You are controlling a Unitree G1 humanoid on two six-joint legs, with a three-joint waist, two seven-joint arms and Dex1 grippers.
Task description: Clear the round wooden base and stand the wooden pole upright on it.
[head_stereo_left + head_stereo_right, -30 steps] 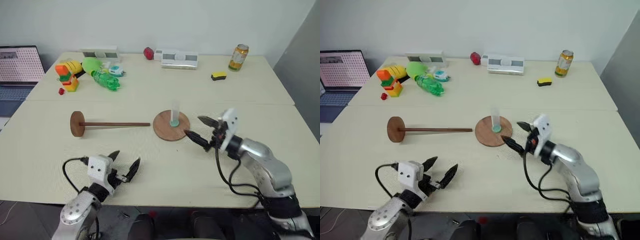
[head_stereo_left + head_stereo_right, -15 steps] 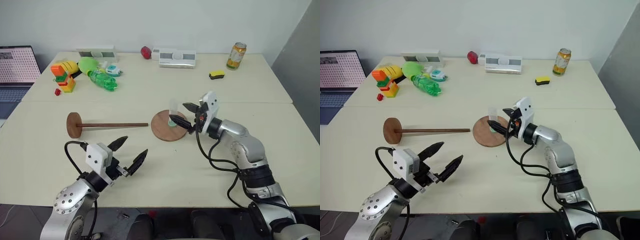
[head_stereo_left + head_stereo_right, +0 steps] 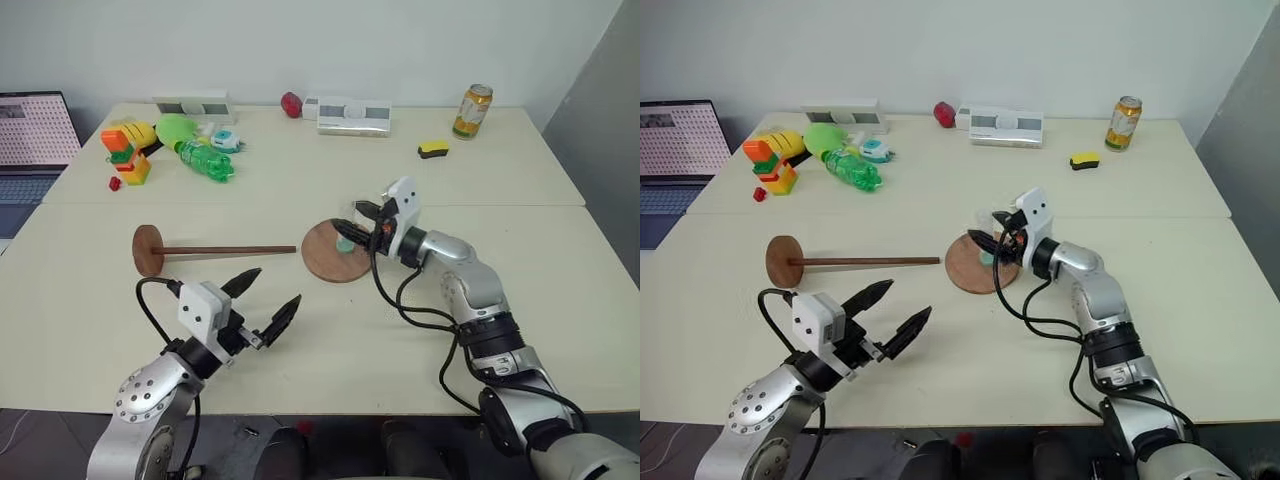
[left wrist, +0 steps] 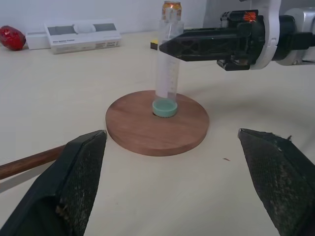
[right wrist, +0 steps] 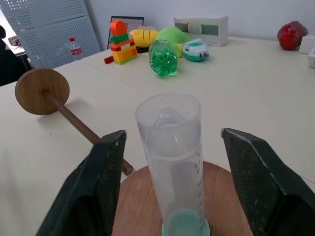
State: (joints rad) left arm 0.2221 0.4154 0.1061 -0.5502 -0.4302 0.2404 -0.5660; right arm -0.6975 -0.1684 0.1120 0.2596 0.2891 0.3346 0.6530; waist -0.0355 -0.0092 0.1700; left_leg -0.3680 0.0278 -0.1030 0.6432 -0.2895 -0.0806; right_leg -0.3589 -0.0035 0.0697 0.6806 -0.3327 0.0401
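The left gripper [image 3: 262, 304] is held wide open over the near table [image 3: 90, 330]. Farther on, the pole [image 3: 225, 250] lies flat beside the base [image 3: 325, 262]. A clear tube [image 5: 171, 162] stands upright on the base, flanked, untouched, by the right gripper's [image 3: 352, 228] parted fingers [image 5: 256, 182].

Head pair: looks from above, forward and down over the table [image 3: 560, 300]; both eyes share the whole tabletop.
Left wrist: sits low near the table surface, looking level between the left gripper [image 4: 182, 184] toward the round wooden base [image 4: 157, 123].
Right wrist: sits close, looking level past the clear tube [image 5: 170, 162] toward the wooden pole [image 5: 59, 105].
Shared: both wrist views and the head pair take in the base and tube.
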